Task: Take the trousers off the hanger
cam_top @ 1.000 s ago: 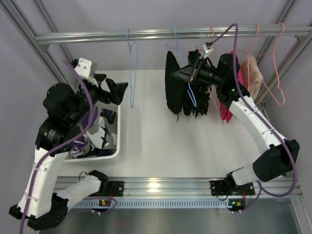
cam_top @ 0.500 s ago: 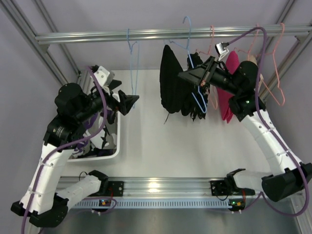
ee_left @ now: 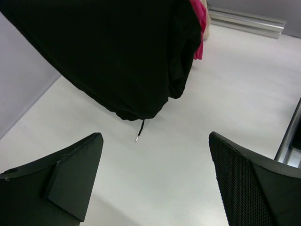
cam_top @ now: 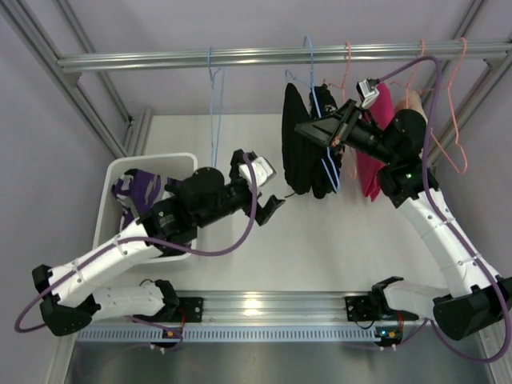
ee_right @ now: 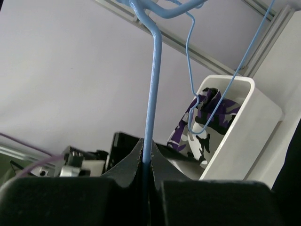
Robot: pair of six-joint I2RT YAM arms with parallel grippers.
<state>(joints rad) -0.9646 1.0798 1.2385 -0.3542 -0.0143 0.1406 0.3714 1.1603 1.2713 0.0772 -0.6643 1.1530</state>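
The plain black trousers [cam_top: 301, 156] hang on a blue hanger [cam_top: 324, 152] below the rail. My right gripper [cam_top: 304, 129] is shut on the hanger's blue wire [ee_right: 154, 70], which runs up from between the closed fingers [ee_right: 146, 151]. My left gripper [cam_top: 273, 205] is open and empty, well above the table just left of the black trousers. In the left wrist view the trousers [ee_left: 108, 52] hang above and ahead of the open gripper [ee_left: 155, 141], with a drawstring [ee_left: 139, 131] dangling. The camouflage trousers [cam_top: 138, 192] lie in the white bin [cam_top: 160, 159], also in the right wrist view [ee_right: 207, 117].
A bright pink garment [cam_top: 374, 156] and a beige one [cam_top: 414, 108] hang right of the black trousers. An empty blue hanger [cam_top: 214, 120] and pink hangers [cam_top: 454, 120] hang from the metal rail [cam_top: 240, 58]. Frame posts stand at both sides.
My left arm has swung from above the bin down and right, to just left of the black trousers. My right gripper has held the blue hanger, shifting it slightly.
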